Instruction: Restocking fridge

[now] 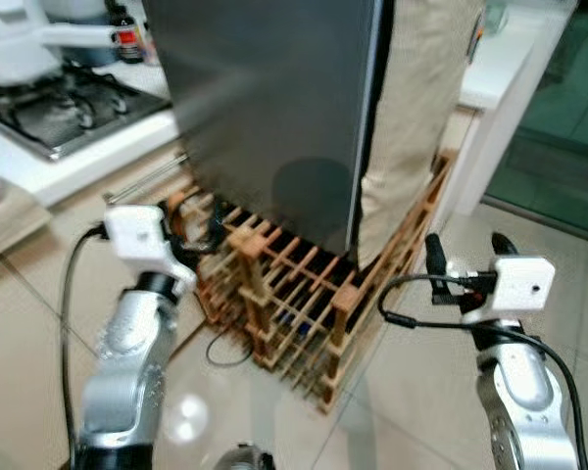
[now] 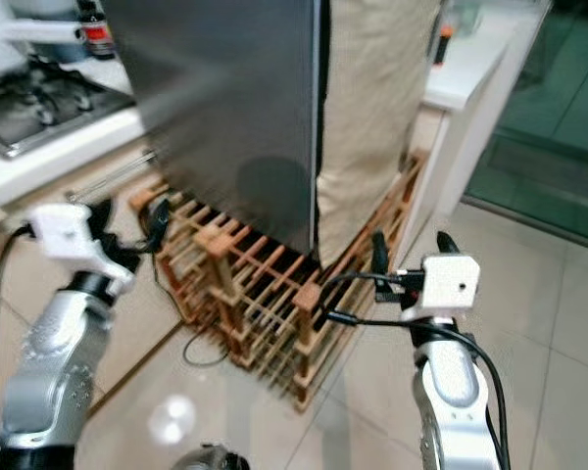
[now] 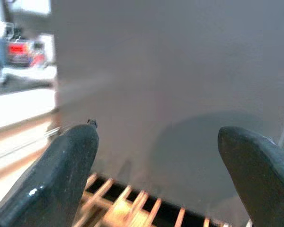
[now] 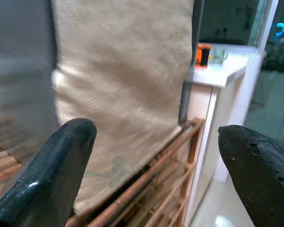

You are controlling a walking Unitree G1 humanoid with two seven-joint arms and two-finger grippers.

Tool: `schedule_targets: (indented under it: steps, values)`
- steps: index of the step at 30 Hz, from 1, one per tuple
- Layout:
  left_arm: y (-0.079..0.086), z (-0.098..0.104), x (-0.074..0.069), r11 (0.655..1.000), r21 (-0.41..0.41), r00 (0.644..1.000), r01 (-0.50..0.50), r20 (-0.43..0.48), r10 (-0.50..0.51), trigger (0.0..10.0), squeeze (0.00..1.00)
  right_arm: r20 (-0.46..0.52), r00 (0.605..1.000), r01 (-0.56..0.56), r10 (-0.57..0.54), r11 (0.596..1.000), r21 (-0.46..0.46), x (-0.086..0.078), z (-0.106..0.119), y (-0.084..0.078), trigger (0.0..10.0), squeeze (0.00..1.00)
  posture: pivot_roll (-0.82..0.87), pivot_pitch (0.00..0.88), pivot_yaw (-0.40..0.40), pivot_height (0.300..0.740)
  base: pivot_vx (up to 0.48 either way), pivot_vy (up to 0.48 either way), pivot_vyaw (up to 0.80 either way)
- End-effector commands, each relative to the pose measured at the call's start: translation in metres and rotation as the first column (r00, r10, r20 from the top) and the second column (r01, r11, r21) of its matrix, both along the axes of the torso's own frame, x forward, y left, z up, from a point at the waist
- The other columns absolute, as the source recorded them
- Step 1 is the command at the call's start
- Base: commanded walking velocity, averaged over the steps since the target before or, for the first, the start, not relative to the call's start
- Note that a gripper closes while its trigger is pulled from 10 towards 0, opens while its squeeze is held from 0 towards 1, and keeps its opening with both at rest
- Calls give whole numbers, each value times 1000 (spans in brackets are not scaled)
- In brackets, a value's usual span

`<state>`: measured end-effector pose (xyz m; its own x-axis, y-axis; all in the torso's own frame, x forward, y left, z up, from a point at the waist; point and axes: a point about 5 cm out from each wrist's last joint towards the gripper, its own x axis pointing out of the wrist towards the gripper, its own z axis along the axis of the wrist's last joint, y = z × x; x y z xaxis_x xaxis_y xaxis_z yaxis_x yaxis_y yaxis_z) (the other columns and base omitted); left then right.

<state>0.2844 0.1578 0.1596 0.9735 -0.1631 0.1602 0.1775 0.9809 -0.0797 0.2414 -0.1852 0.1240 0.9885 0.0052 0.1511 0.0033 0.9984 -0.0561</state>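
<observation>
Straight ahead stands the fridge (image 1: 274, 108), its grey door shut, resting on a wooden rack (image 1: 294, 304) of slats on the tiled floor (image 1: 421, 392). A beige cloth (image 1: 416, 117) hangs down the fridge's right side, reaching the rack. Near left, the left gripper (image 3: 156, 175) is raised before the lower door, fingers (image 3: 61, 175) spread wide and holding nothing. Near right, the right gripper (image 4: 156, 175) faces the cloth and the rack's right end, likewise wide apart and empty. Far left, a gas stove (image 1: 59, 103) sits in a white counter (image 1: 78, 162). Far right is another white counter (image 1: 500, 69), beside green glass doors (image 1: 559, 127).
</observation>
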Motion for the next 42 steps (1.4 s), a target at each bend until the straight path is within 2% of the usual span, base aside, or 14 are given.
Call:
schedule_targets:
  steps: [1,3,5,10,16,19,20,21,23,26,32,34,38,42]
  values:
    - [-9,-5,7,998,49,998,34,-48,-32,10000,0,1,1000,14,-14,1000,-7,1,2,-2,10000,0,-117,16,36,740,0,0,-763]
    - [-20,-4,15,988,137,996,68,-60,-60,10000,0,-2,1000,15,-15,1000,-8,3,1,-3,10000,0,-117,16,36,740,0,0,-753]
    - [-23,-4,19,989,127,995,72,-77,-63,10000,0,-4,1000,15,-15,1000,-9,5,1,-3,10000,0,-120,13,36,740,0,0,-750]
    - [-33,10,36,994,78,996,82,-42,-78,10000,0,4,1000,31,-31,999,-14,10,2,-7,10000,0,-140,5,46,740,0,0,-744]
    - [-23,4,35,998,53,998,40,-54,-37,10000,0,7,999,42,-41,999,-18,8,1,-10,10000,0,-149,0,56,740,0,0,-278]
    - [-2,-10,17,1000,26,997,-10,-82,12,10000,0,13,997,82,-82,996,27,-6,2,-16,10000,0,-143,0,54,740,0,0,0]
    - [7,-14,4,1000,4,997,-14,-75,14,10000,0,11,995,96,-97,994,44,-16,1,-18,10000,0,-142,0,53,740,0,0,0]
    - [7,-14,4,1000,4,997,-14,-75,14,10000,0,11,995,96,-97,994,44,-16,1,-18,10000,0,-142,0,53,740,0,0,0]
    - [20,-17,-26,999,-29,998,-33,-45,32,10000,0,10,994,112,-113,992,57,-33,-1,-21,10000,0,-138,9,51,740,0,0,0]
    - [22,-19,-35,998,-29,998,-49,-51,48,10000,0,12,993,113,-114,992,54,-37,-3,-22,10000,0,-133,10,49,740,0,0,0]
    - [24,-20,-33,996,-43,996,-83,-48,81,10000,0,-12,993,118,-118,993,29,-31,-20,-25,10000,0,-112,0,40,740,0,0,0]
    - [20,-16,-31,999,-26,999,-32,-19,31,10000,0,-19,994,112,-111,993,34,-22,-27,-16,10000,0,-107,0,41,740,159,0,0]
    - [15,-10,-27,1000,-5,1000,9,15,-9,10000,0,-20,995,99,-99,995,27,-16,-36,-3,10000,0,-106,0,45,740,433,0,0]
    - [9,-3,-21,999,-6,998,33,47,-32,10000,0,9,996,94,-94,995,21,-13,-28,-12,10000,0,-108,0,48,740,480,0,0]
